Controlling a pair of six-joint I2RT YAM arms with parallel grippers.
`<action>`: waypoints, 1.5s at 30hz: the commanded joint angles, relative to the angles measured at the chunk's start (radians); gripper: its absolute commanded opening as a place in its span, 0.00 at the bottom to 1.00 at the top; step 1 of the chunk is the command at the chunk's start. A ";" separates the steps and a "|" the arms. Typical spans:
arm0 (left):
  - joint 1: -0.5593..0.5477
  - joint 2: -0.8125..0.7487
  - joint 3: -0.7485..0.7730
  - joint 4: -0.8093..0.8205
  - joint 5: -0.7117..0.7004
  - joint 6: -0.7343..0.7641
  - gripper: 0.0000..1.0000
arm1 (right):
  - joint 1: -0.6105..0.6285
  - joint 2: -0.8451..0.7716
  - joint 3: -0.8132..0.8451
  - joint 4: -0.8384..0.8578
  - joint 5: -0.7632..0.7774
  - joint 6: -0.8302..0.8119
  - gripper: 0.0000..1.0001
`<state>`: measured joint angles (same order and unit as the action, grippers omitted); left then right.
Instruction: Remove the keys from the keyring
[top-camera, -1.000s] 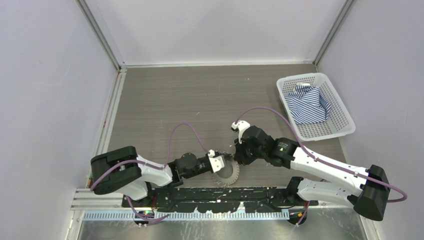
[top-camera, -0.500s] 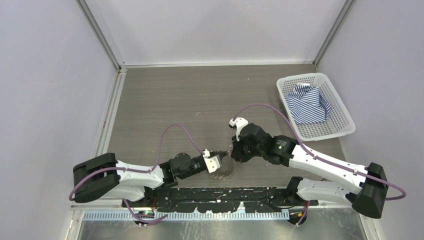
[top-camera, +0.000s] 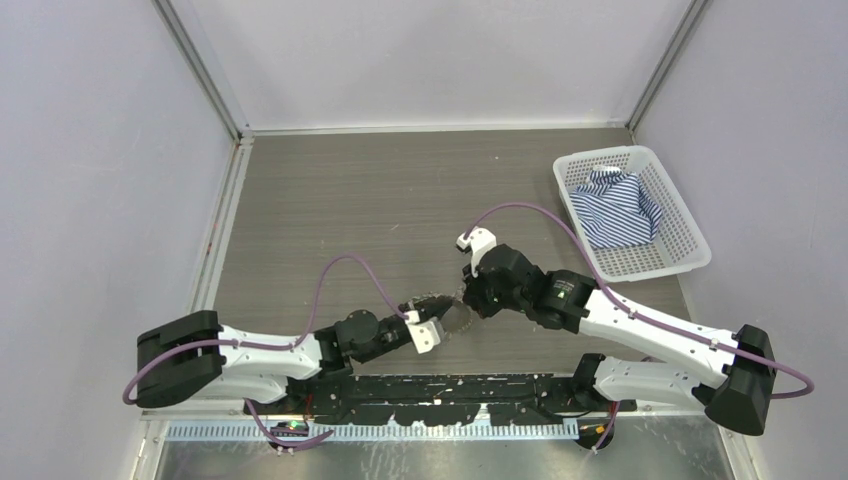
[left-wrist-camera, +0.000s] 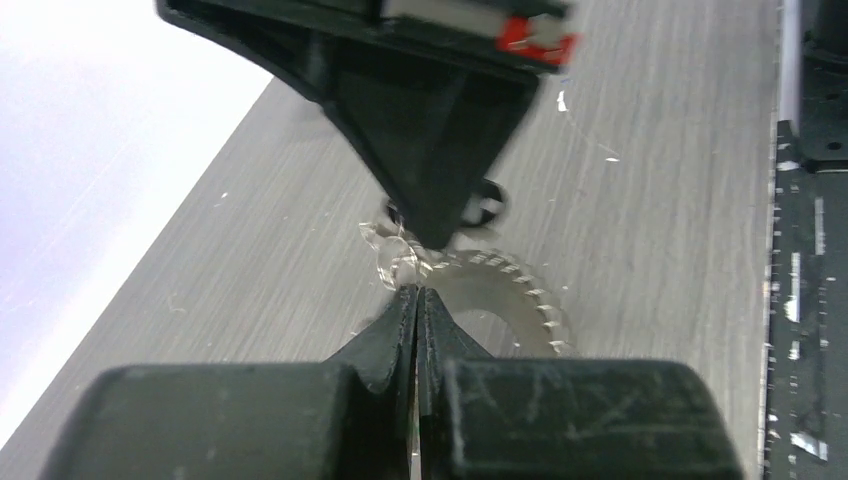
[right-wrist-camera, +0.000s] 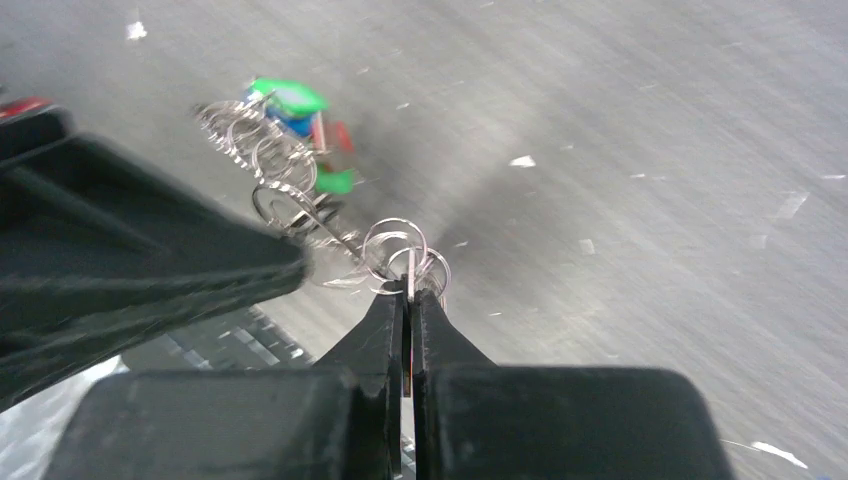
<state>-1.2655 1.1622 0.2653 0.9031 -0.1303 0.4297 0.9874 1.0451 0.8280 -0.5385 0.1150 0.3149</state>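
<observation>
The keyring (top-camera: 446, 312), a silvery toothed ring, hangs just above the table between both grippers. In the left wrist view its jagged rim (left-wrist-camera: 500, 290) curves off to the right. My left gripper (left-wrist-camera: 416, 292) is shut on a cluster of small rings at that rim. My right gripper (right-wrist-camera: 408, 293) is shut on a thin flat metal piece seen edge-on, which looks like a key, with small split rings (right-wrist-camera: 398, 245) looped round its tips. Keys (right-wrist-camera: 295, 105) with green, blue and red heads dangle at the far end of the ring chain. The two grippers meet tip to tip (top-camera: 452, 305).
A white mesh basket (top-camera: 690, 262) holding a striped blue-and-white cloth (top-camera: 615, 205) stands at the right edge of the table. Grey walls close off the left, back and right. The black rail of the arm bases (top-camera: 440, 392) runs along the near edge.
The left arm has stretched lower and further left, and its gripper has moved up and left. The keyring has moved up a little between the grippers, and the right gripper rose with it.
</observation>
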 joint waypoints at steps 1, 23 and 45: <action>-0.039 -0.032 0.009 -0.028 0.006 0.033 0.00 | -0.035 -0.034 0.015 0.054 0.287 -0.068 0.01; 0.139 -0.028 -0.007 0.125 0.230 -0.261 0.21 | -0.025 -0.102 -0.046 0.144 -0.026 -0.151 0.01; 0.229 0.135 0.074 0.120 0.402 -0.370 0.33 | 0.085 -0.180 -0.152 0.268 0.048 -0.299 0.01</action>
<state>-1.0401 1.2697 0.2985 0.9943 0.2520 0.0639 1.0550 0.9005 0.6788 -0.3580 0.1173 0.0551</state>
